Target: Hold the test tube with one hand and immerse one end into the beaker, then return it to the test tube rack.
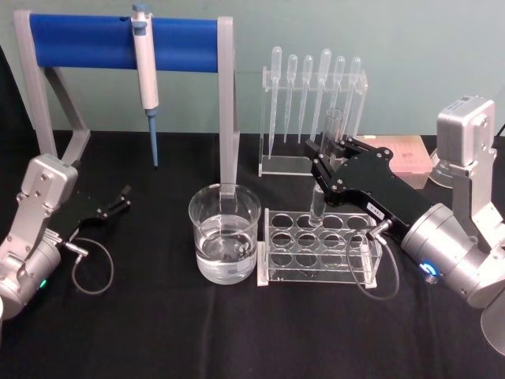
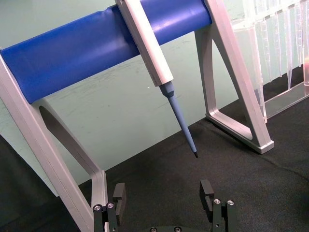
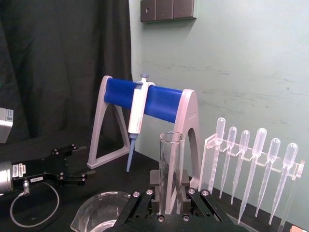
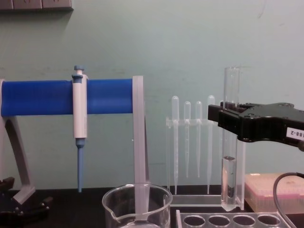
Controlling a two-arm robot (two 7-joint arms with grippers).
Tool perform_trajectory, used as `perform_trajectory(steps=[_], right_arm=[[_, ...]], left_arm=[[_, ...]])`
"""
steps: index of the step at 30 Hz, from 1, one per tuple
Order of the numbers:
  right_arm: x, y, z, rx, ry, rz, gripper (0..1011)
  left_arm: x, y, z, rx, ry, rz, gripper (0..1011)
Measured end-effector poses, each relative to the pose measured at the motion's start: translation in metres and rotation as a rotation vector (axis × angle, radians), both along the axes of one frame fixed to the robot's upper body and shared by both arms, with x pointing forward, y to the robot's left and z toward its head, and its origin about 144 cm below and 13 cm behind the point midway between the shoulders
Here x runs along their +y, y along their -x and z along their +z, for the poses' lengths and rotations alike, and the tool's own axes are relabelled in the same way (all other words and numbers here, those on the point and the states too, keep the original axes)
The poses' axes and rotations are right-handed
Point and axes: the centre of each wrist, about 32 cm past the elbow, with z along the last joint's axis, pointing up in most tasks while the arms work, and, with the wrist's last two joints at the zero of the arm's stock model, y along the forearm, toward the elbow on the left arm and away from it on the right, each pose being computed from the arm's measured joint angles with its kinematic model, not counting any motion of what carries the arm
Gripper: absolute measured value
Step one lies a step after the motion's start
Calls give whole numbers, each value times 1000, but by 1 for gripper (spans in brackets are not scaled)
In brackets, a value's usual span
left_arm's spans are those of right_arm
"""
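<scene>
The test tube (image 1: 334, 126) stands upright with my right gripper (image 1: 330, 155) shut around its upper part. In the chest view the test tube (image 4: 230, 180) holds some liquid, and its rounded end hangs just above the clear tube rack (image 4: 228, 220), with the right gripper (image 4: 229, 118) clamped higher up. The right wrist view shows the test tube (image 3: 171, 159) rising between the fingers (image 3: 155, 186). The beaker (image 1: 225, 233), part full of clear liquid, stands left of the rack (image 1: 319, 253); its rim (image 4: 137, 197) sits low in the chest view. My left gripper (image 1: 118, 199) rests open at the far left of the table, seen also (image 2: 163, 193) in the left wrist view.
A grey stand with a blue bar (image 1: 122, 39) carries a hanging pipettor (image 1: 146, 79) behind the beaker. A clear holder of several plastic pipettes (image 1: 312, 110) stands behind the rack. A pink box (image 1: 410, 154) lies at the back right. Black cloth covers the table.
</scene>
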Motion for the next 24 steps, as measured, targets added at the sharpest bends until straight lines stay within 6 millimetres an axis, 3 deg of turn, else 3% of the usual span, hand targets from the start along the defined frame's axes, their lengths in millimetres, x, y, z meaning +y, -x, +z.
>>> perform_trajectory(steps=[24], right_arm=[[0,0,0,0,0,0,225]], left_arm=[[0,0,0,0,0,0,1000]])
